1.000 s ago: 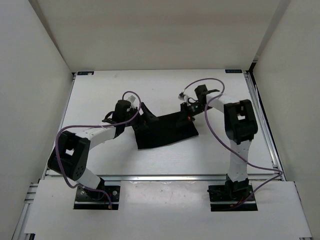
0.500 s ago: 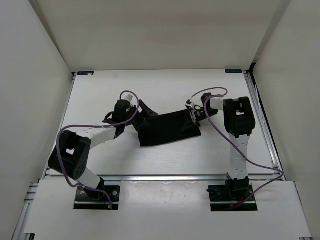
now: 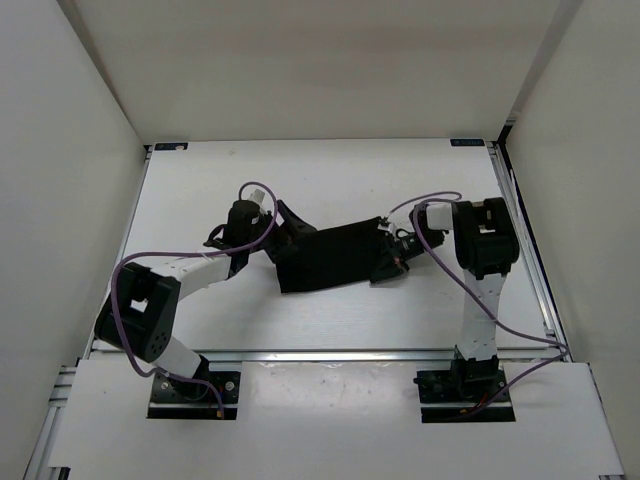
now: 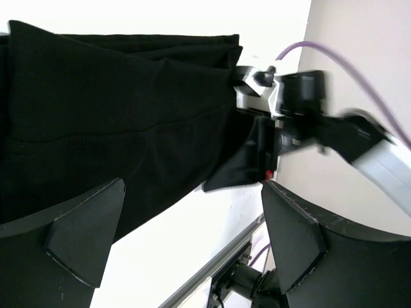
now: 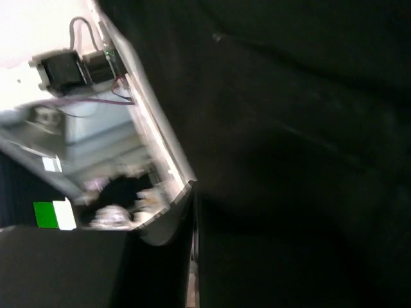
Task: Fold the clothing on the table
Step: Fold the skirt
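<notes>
The black clothing (image 3: 335, 258) lies folded flat in the middle of the white table (image 3: 330, 180). My left gripper (image 3: 285, 228) hovers at its left end, open, with nothing between the fingers. In the left wrist view the clothing (image 4: 115, 109) spreads ahead of my left gripper (image 4: 192, 250). My right gripper (image 3: 393, 256) is shut, over the clothing's right edge. In the right wrist view the dark clothing (image 5: 295, 128) fills most of the frame above my shut right gripper (image 5: 196, 256).
A metal rail (image 3: 330, 353) runs along the table's near edge, with another rail (image 3: 522, 230) down the right side. White walls (image 3: 70, 150) close in the left, back and right. Purple cables (image 3: 180, 262) loop from both arms.
My right gripper has swung from the clothing's far right corner toward the near side. The left arm has stayed put.
</notes>
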`<state>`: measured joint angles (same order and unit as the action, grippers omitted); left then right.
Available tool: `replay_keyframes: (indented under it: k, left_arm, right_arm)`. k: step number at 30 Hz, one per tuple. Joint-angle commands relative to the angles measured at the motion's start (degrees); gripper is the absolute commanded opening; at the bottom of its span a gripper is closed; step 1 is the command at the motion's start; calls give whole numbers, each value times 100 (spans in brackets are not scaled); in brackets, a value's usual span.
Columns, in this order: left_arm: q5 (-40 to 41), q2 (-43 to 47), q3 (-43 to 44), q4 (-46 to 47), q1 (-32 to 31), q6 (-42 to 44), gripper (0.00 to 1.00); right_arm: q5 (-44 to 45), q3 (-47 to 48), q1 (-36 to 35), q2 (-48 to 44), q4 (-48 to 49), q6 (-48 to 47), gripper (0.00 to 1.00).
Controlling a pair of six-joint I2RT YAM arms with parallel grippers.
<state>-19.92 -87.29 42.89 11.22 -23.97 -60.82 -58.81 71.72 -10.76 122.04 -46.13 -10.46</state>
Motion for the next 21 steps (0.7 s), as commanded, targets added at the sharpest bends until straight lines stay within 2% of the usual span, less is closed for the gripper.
replay_keyframes:
  k: [1,6,10,12,15,19,20,21]
  left_arm:
    - [50,300,175,-146,-3,131,98]
    - [24,432,149,-217,41,140,99]
    - [41,432,438,-366,-20,245,99]
    - [164,275,762,-839,-230,447,99]
    - [-291,-164,835,-422,-573,10,99]
    - [119,-656,1089,-541,-1022,131,99]
    - [129,-728,1116,-612,-1014,131,91]
    - [-19,-902,1081,-482,-1005,114,69]
  right_arm:
    - [-175,86,355,609,-414,9,0]
    - [-104,368,575,400,-432,-97,0]
    - [-279,212,786,-738,-205,-106,0]
    - [-412,-271,1022,-1731,697,349,0]
    - [-98,-641,1269,-2464,1491,616,0]
    - [9,-475,1235,-2589,1002,203,0]
    - [10,-440,1226,-2632,940,133,0]
    - [1,-518,1243,-2641,878,114,0]
